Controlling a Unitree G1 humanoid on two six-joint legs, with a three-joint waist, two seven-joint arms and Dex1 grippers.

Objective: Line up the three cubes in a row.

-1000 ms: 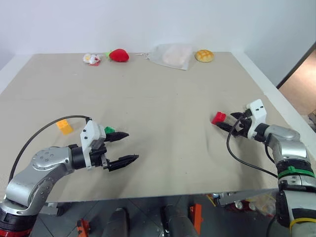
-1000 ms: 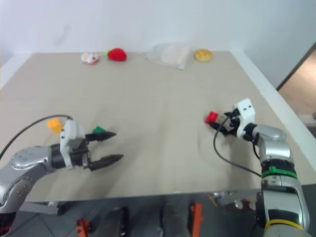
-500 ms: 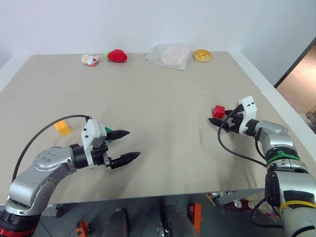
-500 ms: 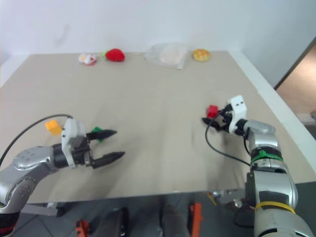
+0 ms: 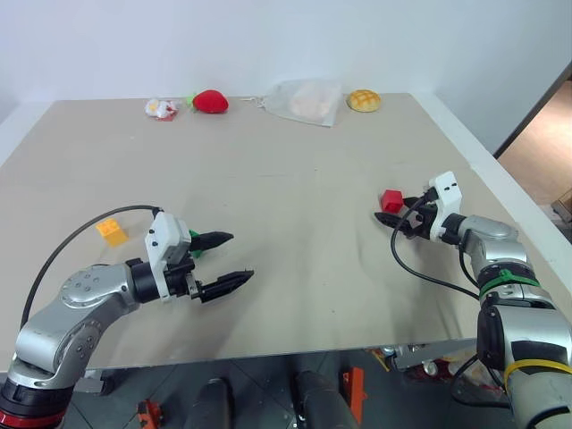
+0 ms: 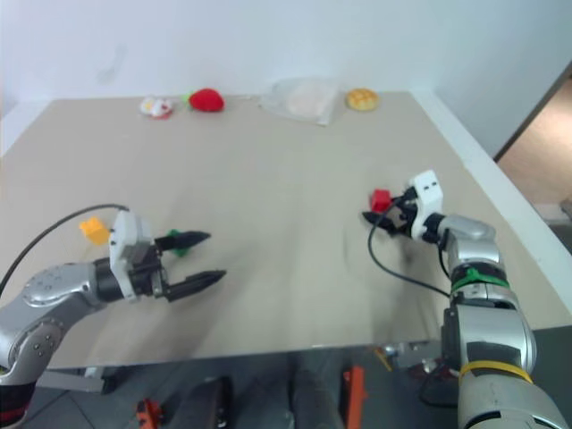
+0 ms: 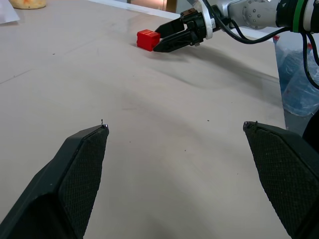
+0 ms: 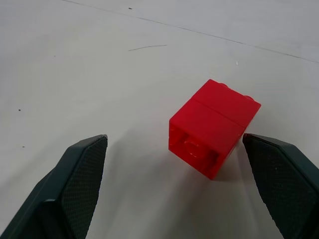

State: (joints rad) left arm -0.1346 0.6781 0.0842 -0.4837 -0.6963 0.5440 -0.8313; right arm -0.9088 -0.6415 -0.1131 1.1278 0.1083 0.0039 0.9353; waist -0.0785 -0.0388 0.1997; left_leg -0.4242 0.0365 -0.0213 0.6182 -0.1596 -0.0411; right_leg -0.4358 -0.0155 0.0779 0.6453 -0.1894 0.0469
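- Right end effector [image 5: 395, 214], fingers spread wide and holding nothing, has edged closer to the red cube [image 5: 391, 199], which now lies on its side on the table [image 5: 295, 179] between the fingertips and near one of them.
- Left end effector [image 5: 229, 259] stays put, wide open and empty, just beside the green cube [image 5: 194, 239].
- Yellow-orange cube [image 5: 113, 231] sits beyond the green one, well apart from the red cube.

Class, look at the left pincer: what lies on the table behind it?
Behind the left pincer a green cube peeks out, mostly covered by its upper finger; its studs cannot be seen.
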